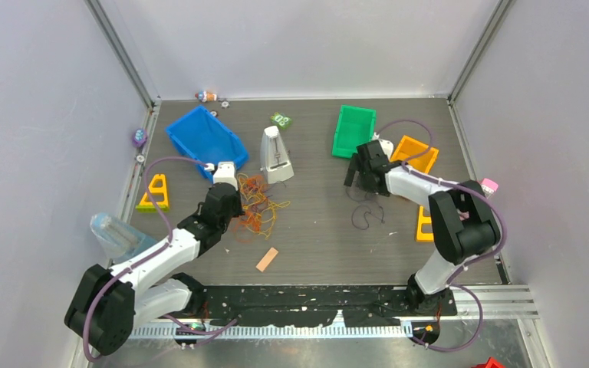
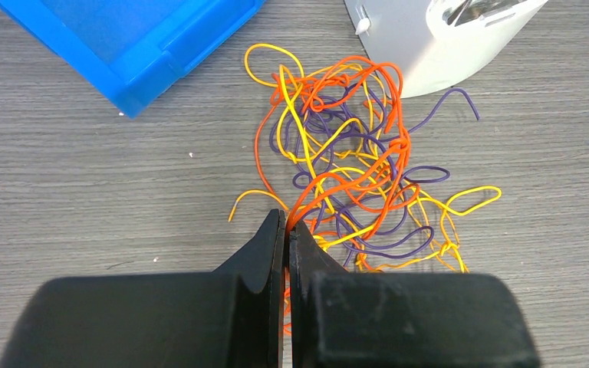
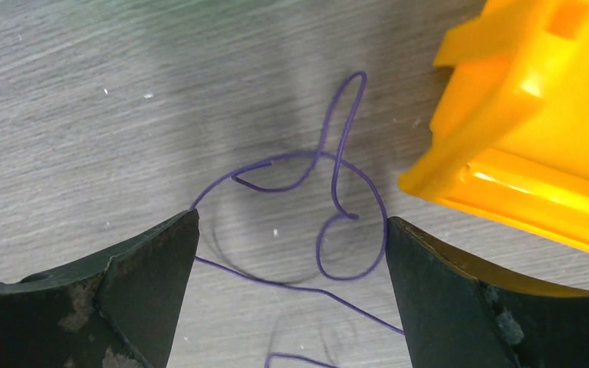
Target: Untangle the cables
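Now: left gripper (image 2: pixel 285 224) clamps orange cable (image 2: pixel 397 107); right gripper (image 3: pixel 291 222) spread over purple cable (image 3: pixel 299 155); green tag (image 1: pixel 281 119) illegible.

Orange, yellow and purple are seen in the tangled heap of thin cables (image 2: pixel 353 184) on the grey wood-grain table (image 2: pixel 84 192); the lone thin cable (image 3: pixel 340 146) lying at right is coloured purple.

A robotics lab cell: white panel walls (image 1: pixel 299 46), aluminium framing (image 1: pixel 126 54), grey table (image 1: pixel 322 238).
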